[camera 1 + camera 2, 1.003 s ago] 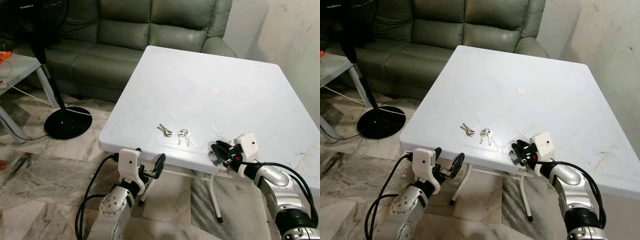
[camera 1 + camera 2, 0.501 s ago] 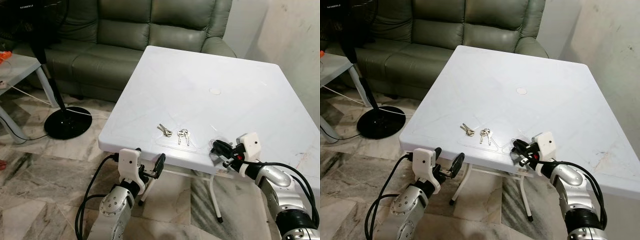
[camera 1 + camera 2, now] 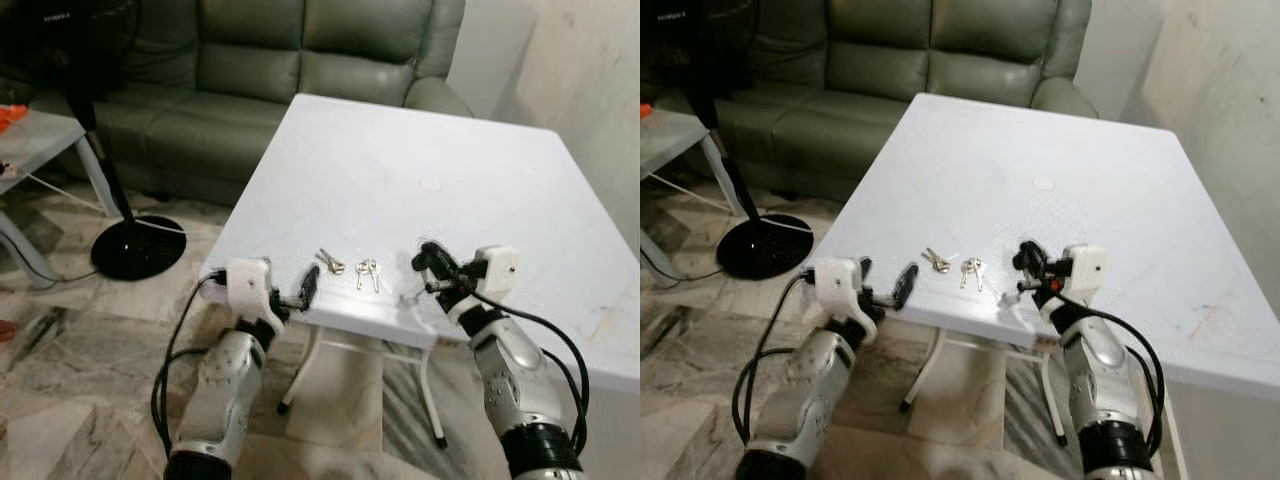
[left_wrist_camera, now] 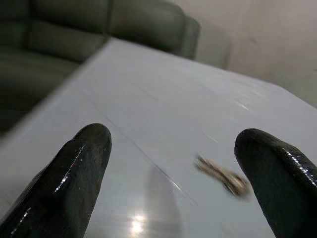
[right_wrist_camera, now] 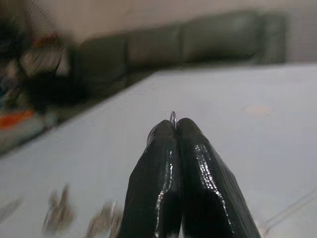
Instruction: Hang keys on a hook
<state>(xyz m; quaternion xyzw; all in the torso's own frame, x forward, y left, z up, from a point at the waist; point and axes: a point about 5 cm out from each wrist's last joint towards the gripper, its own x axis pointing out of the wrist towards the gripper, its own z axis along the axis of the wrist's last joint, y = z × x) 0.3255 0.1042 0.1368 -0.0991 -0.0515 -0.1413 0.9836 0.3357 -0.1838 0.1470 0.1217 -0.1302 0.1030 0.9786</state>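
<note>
Two bunches of keys lie on the white counter (image 3: pixel 480 150) near its front edge: the left keys (image 3: pixel 329 262) and, just beside them, the right keys (image 3: pixel 367 272), touching nothing but the counter. My left gripper (image 3: pixel 305 287) sits at that front edge, just to the left of the left keys, its fingers (image 4: pixel 74 173) spread wide apart with the keys blurred between them in the wrist view. My right gripper (image 3: pixel 430 262) is over the counter, just to the right of the right keys, fingers pressed tight together; a thin wire loop (image 5: pixel 173 118) pokes out at the fingertips, too small for me to say what it is. Beyond the counter's far edge stands a green sofa (image 3: pixel 290 70), and off its left side a black fan base (image 3: pixel 135 243) sits on the marble floor (image 3: pixel 60 380).
</note>
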